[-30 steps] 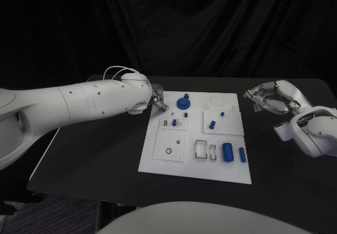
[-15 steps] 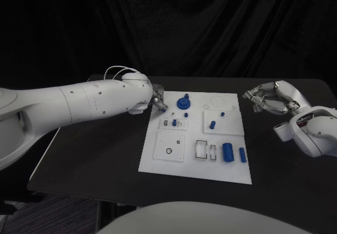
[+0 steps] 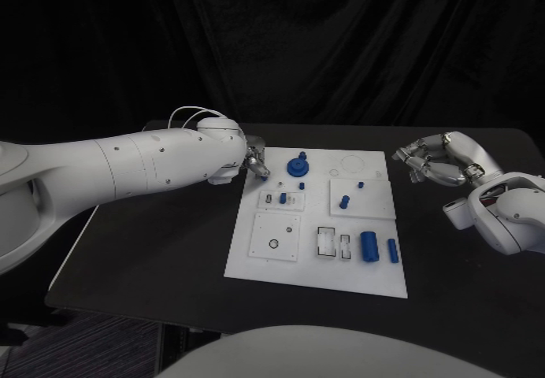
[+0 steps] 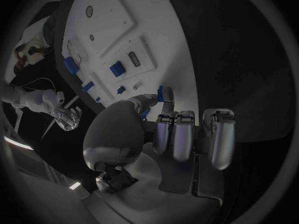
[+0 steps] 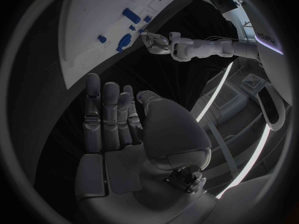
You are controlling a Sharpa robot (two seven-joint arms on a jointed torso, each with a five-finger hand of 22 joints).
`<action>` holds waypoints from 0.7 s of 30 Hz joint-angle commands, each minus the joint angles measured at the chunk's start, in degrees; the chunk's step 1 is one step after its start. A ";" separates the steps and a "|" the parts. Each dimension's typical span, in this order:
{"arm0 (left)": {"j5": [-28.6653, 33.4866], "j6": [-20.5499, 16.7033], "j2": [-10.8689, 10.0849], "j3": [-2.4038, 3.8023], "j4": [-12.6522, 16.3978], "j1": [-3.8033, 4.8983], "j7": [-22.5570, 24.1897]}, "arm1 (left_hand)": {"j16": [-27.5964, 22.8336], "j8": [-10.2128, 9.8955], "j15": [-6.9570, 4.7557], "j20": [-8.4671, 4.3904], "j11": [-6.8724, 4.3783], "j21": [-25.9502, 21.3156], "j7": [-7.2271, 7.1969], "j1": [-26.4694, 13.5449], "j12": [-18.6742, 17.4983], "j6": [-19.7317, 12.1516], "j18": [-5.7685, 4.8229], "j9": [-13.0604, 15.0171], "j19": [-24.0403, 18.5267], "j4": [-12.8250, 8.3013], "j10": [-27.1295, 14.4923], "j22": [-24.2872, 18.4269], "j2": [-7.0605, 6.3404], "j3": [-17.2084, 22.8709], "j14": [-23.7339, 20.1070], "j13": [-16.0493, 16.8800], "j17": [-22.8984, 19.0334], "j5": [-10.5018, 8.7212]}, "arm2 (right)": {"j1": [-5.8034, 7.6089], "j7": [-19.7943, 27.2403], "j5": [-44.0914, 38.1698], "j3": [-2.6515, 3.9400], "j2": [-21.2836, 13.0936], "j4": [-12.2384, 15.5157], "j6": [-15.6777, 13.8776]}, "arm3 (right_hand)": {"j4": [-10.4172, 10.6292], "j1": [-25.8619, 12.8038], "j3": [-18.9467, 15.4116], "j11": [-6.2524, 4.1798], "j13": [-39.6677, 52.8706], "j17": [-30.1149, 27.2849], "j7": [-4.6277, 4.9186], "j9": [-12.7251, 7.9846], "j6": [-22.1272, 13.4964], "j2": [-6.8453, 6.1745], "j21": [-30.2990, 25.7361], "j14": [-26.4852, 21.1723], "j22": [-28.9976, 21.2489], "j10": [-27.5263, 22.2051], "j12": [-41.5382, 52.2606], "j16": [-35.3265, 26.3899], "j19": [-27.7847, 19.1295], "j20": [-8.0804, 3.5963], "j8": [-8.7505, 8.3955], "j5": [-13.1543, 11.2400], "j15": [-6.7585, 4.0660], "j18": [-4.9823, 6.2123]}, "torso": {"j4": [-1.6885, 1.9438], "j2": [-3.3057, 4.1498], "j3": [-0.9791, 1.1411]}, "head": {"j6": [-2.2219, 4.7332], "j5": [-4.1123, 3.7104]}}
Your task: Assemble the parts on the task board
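Observation:
The white task board (image 3: pixel 290 264) lies in the middle of the black table. My left hand (image 3: pixel 254 163) hovers at the board's far left corner and pinches a small blue part (image 4: pixel 164 93) between thumb and fingertips, just over the board's edge (image 4: pixel 181 59). On the board stand a blue round knob (image 3: pixel 298 165), small blue pegs (image 3: pixel 343 202) and a blue cylinder (image 3: pixel 368 244) with a slimmer blue piece (image 3: pixel 392 250) beside it. My right hand (image 3: pixel 439 164) is held above the table right of the board, fingers spread and holding nothing (image 5: pixel 115 117).
The board carries raised white blocks with slots and holes, among them a square plate with a ring hole (image 3: pixel 275 235) and a block with rectangular slots (image 3: pixel 334 242). Bare black table lies on both sides of the board.

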 commanded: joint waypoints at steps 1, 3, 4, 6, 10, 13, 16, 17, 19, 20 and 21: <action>-0.28 -2.05 -0.32 0.04 0.44 -0.15 0.94 | 0.15 -0.21 -0.36 -0.20 -0.15 0.29 -0.23 -0.70 0.17 0.42 0.37 0.11 4.53 -1.92 6.03 14.11 -0.22 2.25 5.95 15.06 15.10 -0.21 | -0.22 -1.29 -0.13 0.05 0.01 -0.07 0.55 | 0.17 0.43 0.30 -0.02 -0.05 -0.02 -0.17 -0.05 0.21 0.02 -0.22 0.34 0.07 0.29 0.24 0.14 0.38 -0.15 -0.02 0.18 0.03 0.61 | 0.03 0.04 0.02 | 0.01 0.03; -0.28 -2.51 -0.49 0.04 0.64 -0.15 0.97 | 0.15 -0.23 -0.38 -0.21 -0.16 0.35 -0.24 -0.76 0.17 0.44 0.35 0.13 4.56 -2.13 6.03 14.13 -0.27 2.43 5.95 15.06 15.10 -0.22 | -0.25 -1.33 -0.13 0.05 0.01 -0.09 0.58 | 0.17 0.43 0.30 -0.02 -0.05 -0.02 -0.17 -0.05 0.21 0.02 -0.22 0.34 0.07 0.29 0.24 0.14 0.38 -0.15 -0.02 0.18 0.03 0.61 | 0.02 0.04 0.02 | 0.01 0.05; -0.28 -2.92 -0.65 0.04 0.84 -0.15 0.99 | 0.15 -0.23 -0.38 -0.21 -0.16 0.35 -0.24 -0.76 0.17 0.44 0.35 0.13 4.56 -2.13 6.03 14.13 -0.27 2.43 5.95 15.06 15.10 -0.22 | -0.26 -1.37 -0.13 0.05 0.01 -0.10 0.59 | 0.17 0.43 0.30 -0.02 -0.05 -0.02 -0.17 -0.05 0.21 0.02 -0.22 0.34 0.07 0.29 0.24 0.14 0.38 -0.15 -0.02 0.18 0.03 0.61 | 0.00 0.05 0.03 | 0.01 0.04; -0.28 -3.85 -1.01 0.04 1.30 -0.15 1.00 | 0.15 -0.31 -0.40 -0.22 -0.17 0.32 -0.24 -0.91 0.17 0.48 0.36 0.16 4.55 -2.61 6.03 14.12 -0.43 2.82 5.95 15.06 15.10 -0.34 | -0.29 -1.44 -0.13 0.05 -0.02 -0.11 0.62 | 0.22 0.44 0.32 -0.01 -0.19 -0.17 -0.16 -0.06 0.21 0.04 -0.23 0.25 0.07 0.18 0.17 0.05 0.38 -0.15 -0.02 0.15 0.03 0.61 | -0.01 0.05 0.02 | 0.01 -0.01; -0.16 -6.20 -2.14 0.04 2.89 -0.15 0.93 | 0.15 -0.34 -0.43 -0.25 -0.20 0.45 -0.27 -1.53 0.17 0.86 0.33 0.21 4.60 -3.11 6.03 14.16 -0.51 3.24 5.95 15.06 15.10 -1.50 | -0.32 -1.56 -0.13 0.05 -0.13 -0.07 0.63 | 0.22 0.44 0.32 -0.01 -0.19 -0.17 -0.16 -0.06 0.21 0.04 -0.23 0.25 0.07 0.18 0.17 0.05 0.38 -0.15 -0.02 0.15 0.03 0.61 | 0.02 0.02 0.03 | 0.01 -0.18; 1.98 -8.21 -3.18 0.04 4.41 -0.15 0.80 | 0.15 -0.44 -0.46 -0.28 -0.23 0.23 -0.34 -2.04 0.17 1.09 0.38 0.23 4.51 -3.50 6.03 14.09 -0.51 3.56 5.95 15.06 15.10 -2.75 | -0.33 -1.64 -0.13 0.05 -0.22 -0.04 0.63 | 0.25 0.46 0.34 0.00 -0.17 -0.22 -0.16 -0.06 0.21 0.05 -0.24 0.22 0.08 0.19 0.17 0.01 0.38 -0.15 -0.02 0.14 0.04 0.60 | 0.02 0.02 0.06 | 0.01 -0.23; 5.43 -10.30 -4.91 0.04 6.80 -0.15 1.12 | 0.15 -0.66 -0.45 -0.28 -0.21 -0.30 -0.28 -2.31 0.17 1.00 0.51 0.19 4.28 -3.57 6.03 13.92 -0.35 3.69 5.95 15.06 15.10 -3.61 | -0.34 -1.71 -0.13 0.05 -0.36 0.03 0.59 | 0.25 0.46 0.34 0.00 -0.17 -0.22 -0.16 -0.06 0.21 0.05 -0.24 0.22 0.08 0.19 0.17 0.01 0.38 -0.15 -0.02 0.14 0.04 0.60 | -0.01 -0.02 0.08 | 0.01 -0.26; 5.91 -10.85 -5.34 0.04 7.40 -0.15 1.28 | 0.15 -0.86 -0.43 -0.26 -0.16 -0.79 -0.25 -2.36 0.17 0.80 0.63 0.11 4.07 -3.71 6.03 13.76 -0.35 3.71 5.95 15.06 15.10 -4.00 | -0.34 -1.73 -0.13 0.05 -0.39 0.06 0.58 | 0.25 0.46 0.34 0.00 -0.17 -0.22 -0.16 -0.06 0.21 0.05 -0.24 0.22 0.08 0.19 0.17 0.01 0.38 -0.15 -0.02 0.14 0.04 0.60 | -0.01 -0.01 0.08 | 0.01 -0.28; 7.23 -13.22 -7.19 0.04 9.92 -0.15 2.29 | 0.15 -1.49 -0.29 -0.15 -0.03 -0.99 -0.09 -2.93 0.17 0.77 0.67 -0.30 3.97 -3.53 6.03 13.70 -0.19 3.21 5.95 15.06 15.10 -6.75 | -0.35 -1.81 -0.13 0.05 -0.55 0.13 0.55 | 0.25 0.48 0.35 0.00 -0.22 -0.23 -0.16 -0.06 0.21 0.04 -0.24 0.22 0.08 0.15 0.15 0.01 0.38 -0.15 -0.02 0.14 0.04 0.60 | -0.01 0.04 0.06 | 0.01 -0.33; 7.52 -14.15 -7.82 0.03 10.77 -0.15 2.72 | 0.15 -1.53 -0.26 -0.14 0.01 -0.98 -0.06 -3.14 0.17 0.86 0.66 -0.35 3.98 -3.36 6.03 13.71 -0.14 2.98 5.95 15.06 15.10 -6.98 | -0.35 -1.83 -0.13 0.05 -0.60 0.15 0.54 | 0.25 0.48 0.35 0.00 -0.22 -0.23 -0.16 -0.06 0.21 0.04 -0.24 0.22 0.08 0.15 0.15 0.01 0.38 -0.15 -0.02 0.14 0.04 0.60 | -0.01 0.06 0.06 | 0.01 -0.30; 7.76 -15.08 -8.45 0.03 11.61 -0.15 3.15 | 0.15 -1.55 -0.26 -0.13 0.02 -0.97 -0.06 -3.22 0.17 0.90 0.66 -0.37 3.98 -3.29 6.03 13.71 -0.13 2.87 5.95 15.06 15.10 -7.06 | -0.35 -1.85 -0.13 0.05 -0.64 0.16 0.53 | 0.25 0.48 0.35 0.00 -0.22 -0.23 -0.16 -0.06 0.21 0.04 -0.24 0.22 0.08 0.15 0.15 0.01 0.38 -0.15 -0.02 0.14 0.04 0.60 | 0.00 0.07 0.06 | 0.01 -0.26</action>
